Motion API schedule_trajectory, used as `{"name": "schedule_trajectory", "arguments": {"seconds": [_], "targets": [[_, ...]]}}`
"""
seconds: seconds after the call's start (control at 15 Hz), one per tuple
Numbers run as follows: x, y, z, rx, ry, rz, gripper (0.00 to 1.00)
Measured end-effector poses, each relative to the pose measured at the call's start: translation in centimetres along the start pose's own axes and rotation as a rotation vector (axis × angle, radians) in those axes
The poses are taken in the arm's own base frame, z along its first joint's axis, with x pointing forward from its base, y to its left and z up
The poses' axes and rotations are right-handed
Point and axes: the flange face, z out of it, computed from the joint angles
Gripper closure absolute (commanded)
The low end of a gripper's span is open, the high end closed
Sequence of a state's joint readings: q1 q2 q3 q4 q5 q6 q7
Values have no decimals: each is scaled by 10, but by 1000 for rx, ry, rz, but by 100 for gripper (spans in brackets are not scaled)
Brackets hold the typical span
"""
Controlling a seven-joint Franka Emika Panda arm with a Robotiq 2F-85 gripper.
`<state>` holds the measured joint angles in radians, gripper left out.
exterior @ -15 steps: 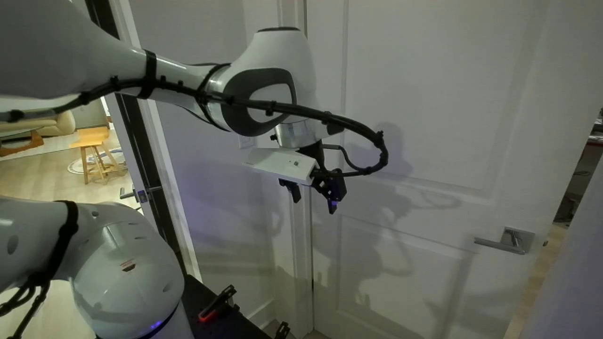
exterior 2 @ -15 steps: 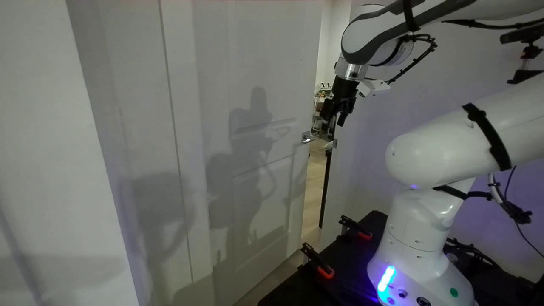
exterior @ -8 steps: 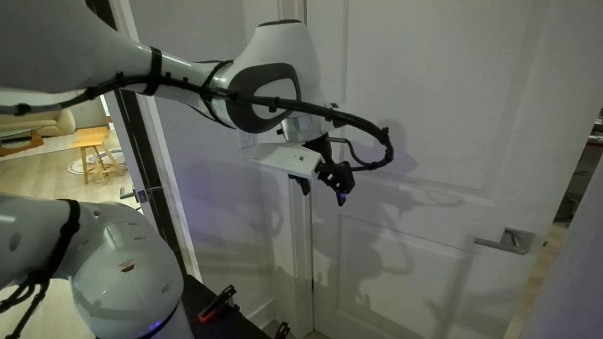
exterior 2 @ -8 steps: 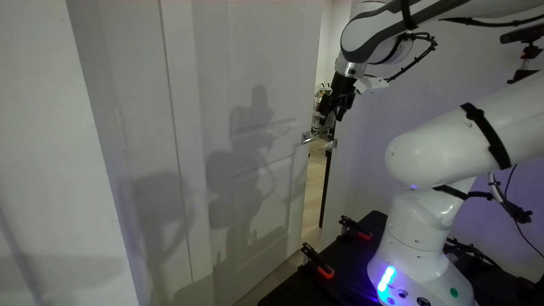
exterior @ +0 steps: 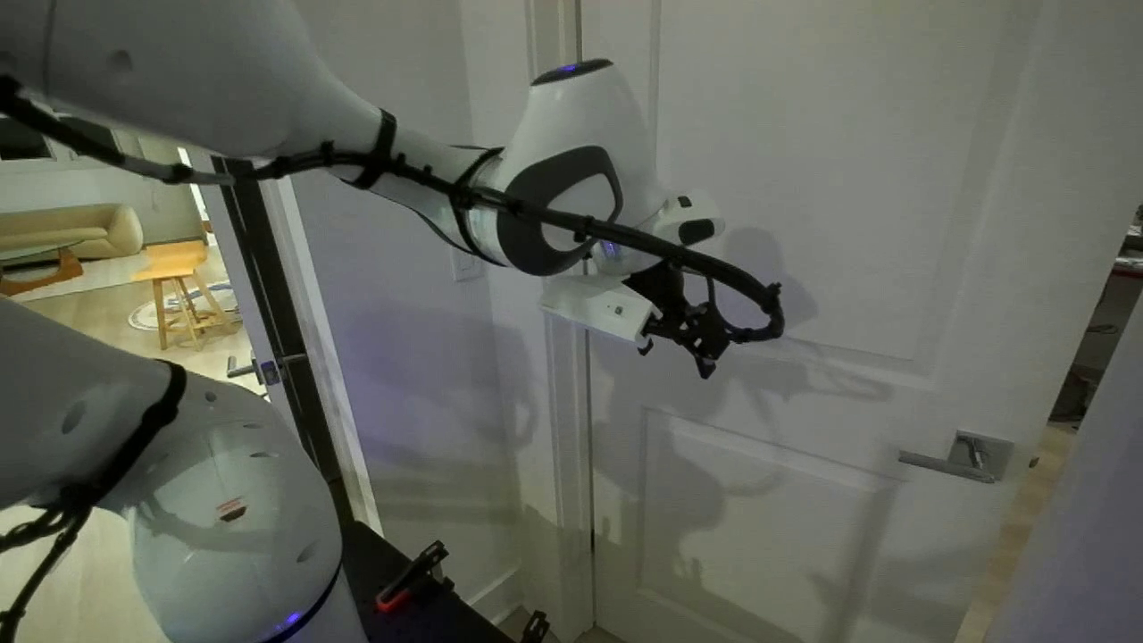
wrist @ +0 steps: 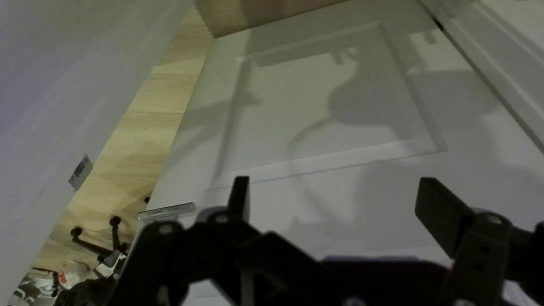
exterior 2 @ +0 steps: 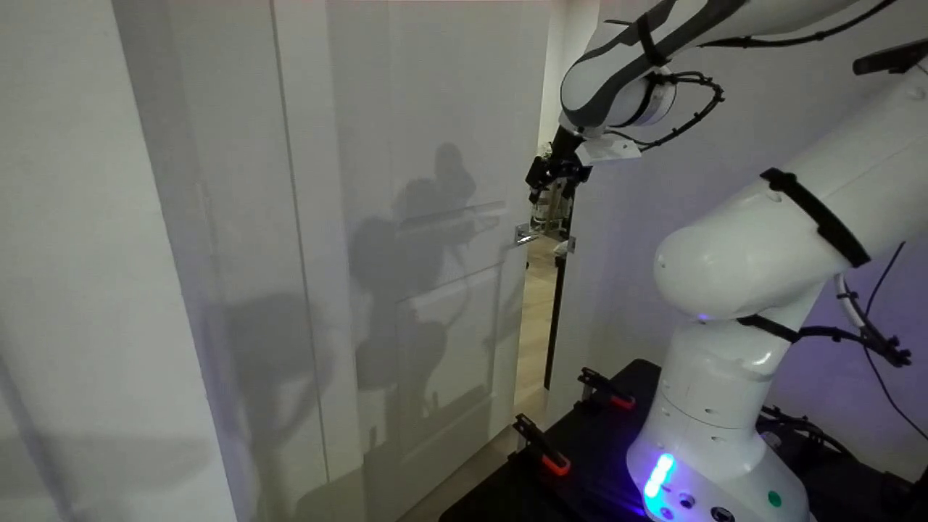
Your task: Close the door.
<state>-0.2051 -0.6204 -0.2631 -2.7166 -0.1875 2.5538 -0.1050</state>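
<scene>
In both exterior views, the tall white panelled door (exterior: pixel 848 295) stands ajar. Step, we judge: approach; next calls for contact near the silver metal lever handle (exterior: pixel 955 466), then swinging the door closed. Black 2-finger gripper (wrist: pixel 335 183): jaws wide apart, holding nothing, door ahead, seemingly untouched; handle toward the wrist view's left.

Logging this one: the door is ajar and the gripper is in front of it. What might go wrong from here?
1. The door stands ajar, with floor showing past its free edge; stopping short could leave it unlatched.
2. The lever handle juts from the door; the open gripper might snag it on a sweep that way.
3. The black cable loops out past the gripper in an exterior view and may rub or catch on the door.
</scene>
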Motion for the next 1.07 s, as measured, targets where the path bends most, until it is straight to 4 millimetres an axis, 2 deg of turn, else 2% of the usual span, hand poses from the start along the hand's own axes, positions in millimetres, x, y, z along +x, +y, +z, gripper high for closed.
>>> {"name": "schedule_trajectory", "arguments": {"seconds": [0.4, 0.8, 1.07], "targets": [[47, 13, 57, -62, 24, 131, 0], [98, 42, 133, -119, -2, 253, 0], [130, 63, 177, -133, -10, 334, 0]]}}
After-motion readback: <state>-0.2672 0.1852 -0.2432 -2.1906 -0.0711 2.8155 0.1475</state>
